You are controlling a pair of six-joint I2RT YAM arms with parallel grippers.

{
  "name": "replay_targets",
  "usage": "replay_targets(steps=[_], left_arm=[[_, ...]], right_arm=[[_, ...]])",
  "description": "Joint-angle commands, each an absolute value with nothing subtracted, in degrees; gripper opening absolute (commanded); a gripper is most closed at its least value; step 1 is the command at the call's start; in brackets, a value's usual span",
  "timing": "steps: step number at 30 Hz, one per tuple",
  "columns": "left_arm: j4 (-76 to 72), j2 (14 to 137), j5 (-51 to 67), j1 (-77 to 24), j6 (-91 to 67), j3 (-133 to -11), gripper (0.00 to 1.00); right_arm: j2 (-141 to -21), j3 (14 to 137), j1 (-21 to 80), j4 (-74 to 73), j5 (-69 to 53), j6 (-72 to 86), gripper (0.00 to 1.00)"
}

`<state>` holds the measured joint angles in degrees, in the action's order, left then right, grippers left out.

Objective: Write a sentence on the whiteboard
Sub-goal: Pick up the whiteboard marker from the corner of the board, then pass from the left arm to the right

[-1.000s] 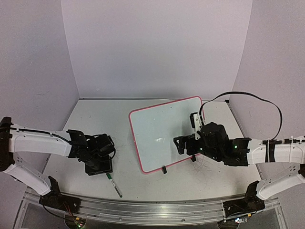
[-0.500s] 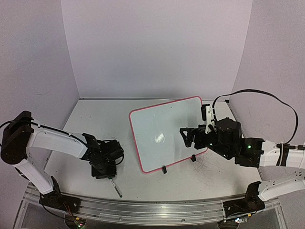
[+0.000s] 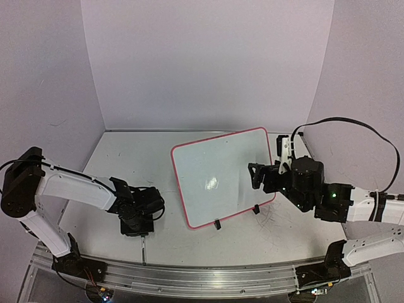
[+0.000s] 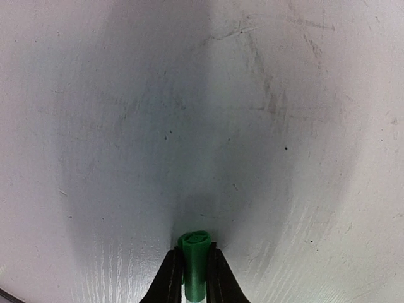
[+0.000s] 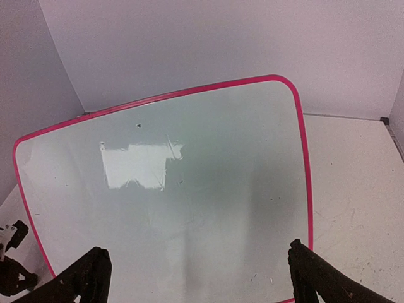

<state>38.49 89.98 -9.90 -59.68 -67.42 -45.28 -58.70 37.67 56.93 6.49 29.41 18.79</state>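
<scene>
Whiteboard with a thin red-pink frame sits on the table, a little right of centre in the overhead view and turned askew to the table's edges. Two small black feet show along its near edge. Its white face carries a bright glare patch and a few tiny specks.

At the board's right side, by the near right corner, is the right tool. Its fingers are spread as wide as they go and have hold of nothing. In the right wrist view the two black fingers stand at the bottom corners of the picture, with the lower part of the board between them. Neither one touches the board.

Well apart from the board, on the left half of the table, the left tool hangs low over the scuffed surface. It is closed on a green marker. The left wrist view shows the marker's rounded green end poking out between the two dark fingers, one against each side of it. In the overhead view a thin length of the marker runs out from under the tool toward the table's near edge.
</scene>
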Motion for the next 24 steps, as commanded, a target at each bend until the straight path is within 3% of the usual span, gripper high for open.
replay_targets(steps=[1,15,24], left_arm=[[34.7,87.3,-11.6,-59.9,-66.3,-45.3,0.06],[31.8,62.5,-22.8,-59.8,-48.9,-54.9,0.00],[-3.0,58.3,-14.7,-59.8,-41.0,-50.5,0.00]], right_arm=[[-58.9,39.1,57.3,7.0,32.0,17.1,0.98],[-56.4,38.9,57.3,12.9,11.8,15.1,0.98],[-66.8,42.9,59.5,26.2,-5.1,21.2,0.98]])
